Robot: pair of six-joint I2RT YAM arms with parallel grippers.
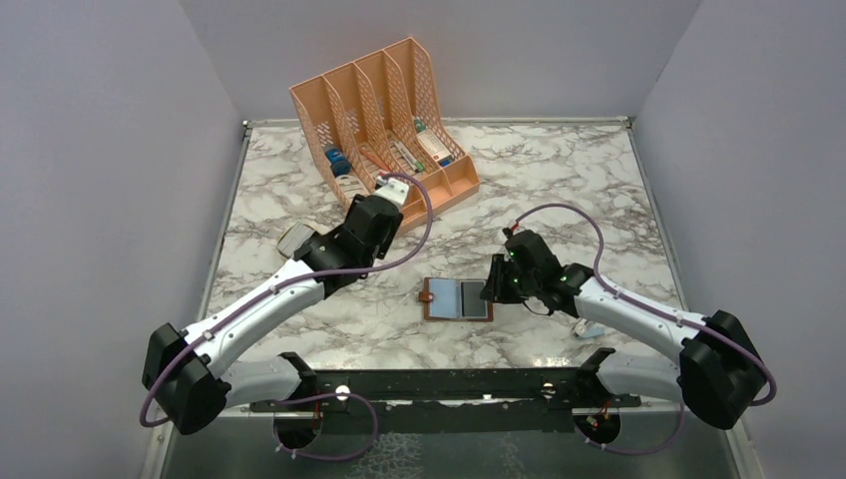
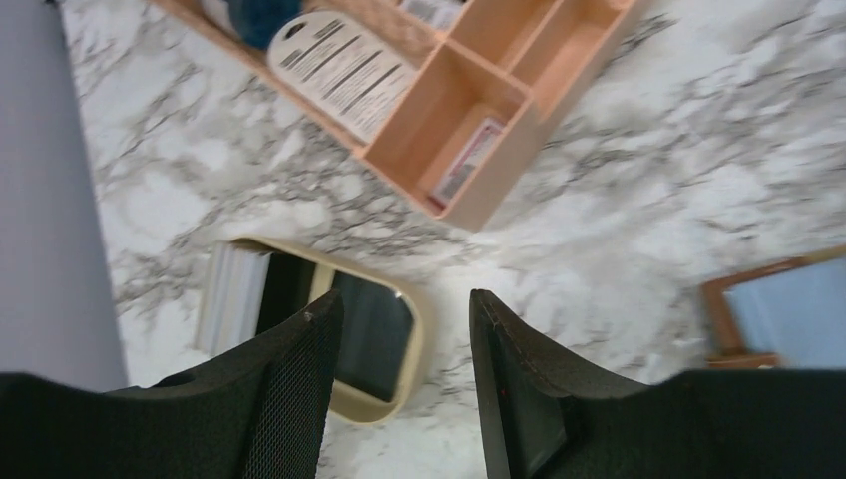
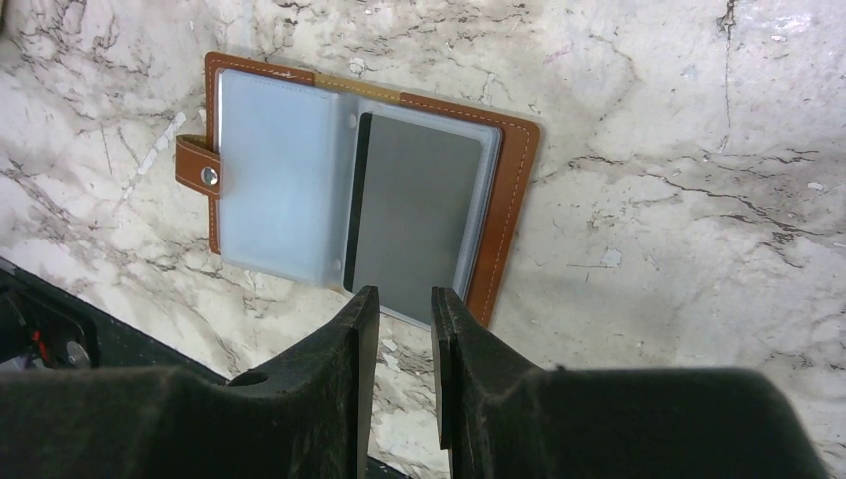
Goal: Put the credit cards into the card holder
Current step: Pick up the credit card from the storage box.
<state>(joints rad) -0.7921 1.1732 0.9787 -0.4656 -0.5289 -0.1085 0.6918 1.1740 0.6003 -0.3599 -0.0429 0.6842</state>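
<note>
**One card sleeved, more to fetch**

On the marble table (image 1: 559, 180), the peach organizer (image 1: 384, 100) stands at the far side. The card holder (image 3: 504, 200) lies open and flat near the middle, just ahead of the right arm. A grey credit card (image 3: 414, 220) sits in its right-hand clear sleeve and looks fully seated. The left-hand sleeve looks empty, and the snap tab (image 3: 200, 170) juts from the outer edge.

This card's insertion seems as good as done. The next move calls for finding another card and lining its short edge up with a sleeve mouth, without dragging the light holder across the marble.

The right gripper (image 3: 403, 296) hovers at the holder's right edge. Its jaws stand only a narrow gap apart, with nothing between them. The left gripper (image 2: 406, 304) hangs well away, above a cream-rimmed case (image 2: 371, 339) near the organizer. Its jaws stand moderately wide and hold nothing. Whether that case contains cards cannot be told. A small pale item (image 1: 589, 327) beside the right arm is too small to identify.
</note>
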